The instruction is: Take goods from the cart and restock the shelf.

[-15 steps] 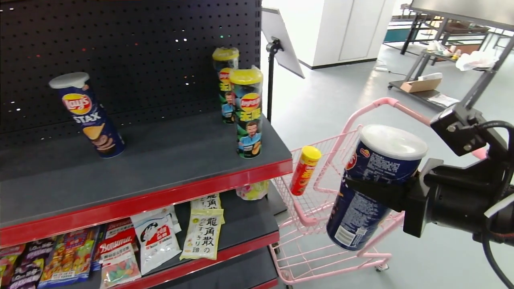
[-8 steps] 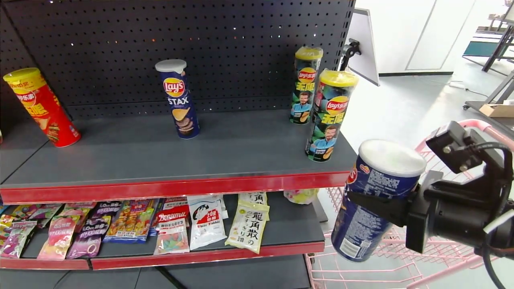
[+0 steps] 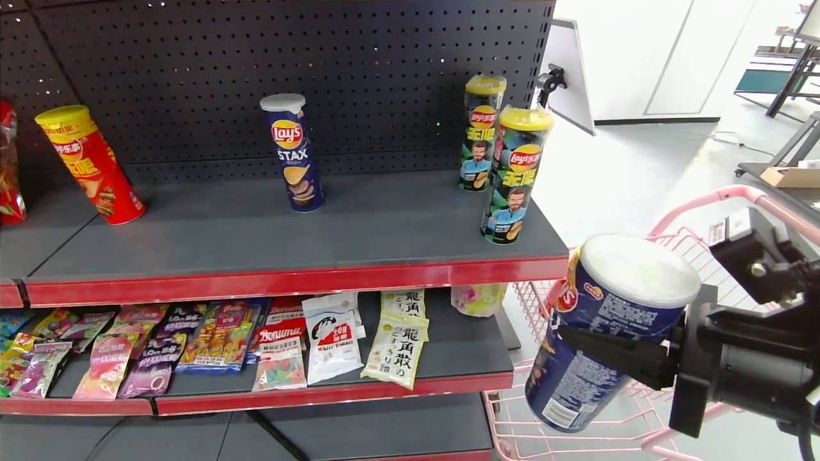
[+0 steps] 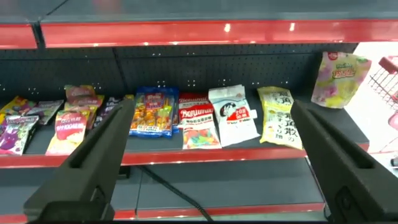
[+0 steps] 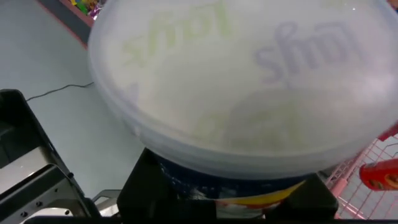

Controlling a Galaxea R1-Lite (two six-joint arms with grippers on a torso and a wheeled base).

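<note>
Red-edged shelf [image 3: 384, 224] holds well-spaced cans [image 3: 295, 153]; by the pink cart [image 3: 705, 198] the right end effector [image 3: 608, 342] clamps a blue can [image 3: 615, 298], the left end effector [image 4: 211, 106] spread wide.

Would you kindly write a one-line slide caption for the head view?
Right gripper holds a blue chip can beside the partly stocked shelf.

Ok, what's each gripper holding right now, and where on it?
Right gripper clamps the blue chip can around its middle; left gripper open, empty.
</note>
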